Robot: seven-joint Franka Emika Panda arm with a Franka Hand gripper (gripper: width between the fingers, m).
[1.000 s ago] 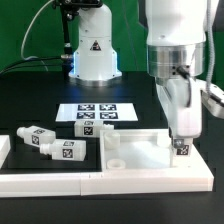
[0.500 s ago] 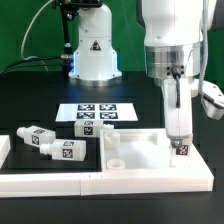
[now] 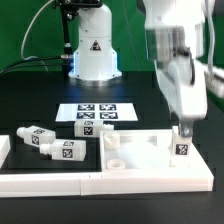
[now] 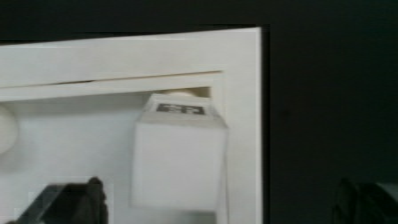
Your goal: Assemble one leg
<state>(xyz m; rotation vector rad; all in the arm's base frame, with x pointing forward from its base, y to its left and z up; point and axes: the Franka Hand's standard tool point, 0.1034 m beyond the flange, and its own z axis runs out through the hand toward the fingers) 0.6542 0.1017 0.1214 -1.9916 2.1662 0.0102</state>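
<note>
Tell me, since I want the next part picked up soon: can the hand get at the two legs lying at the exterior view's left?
Probably yes. The hand hangs over the upright leg on the square panel, and the lying legs sit uncovered on the black table with nothing above them.

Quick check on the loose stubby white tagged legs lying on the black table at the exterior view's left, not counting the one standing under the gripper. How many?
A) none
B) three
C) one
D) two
B: three stubby white tagged legs lie loose there, the first leg, the second leg and the third leg, apart from the upright leg on the large flat white panel.
</note>
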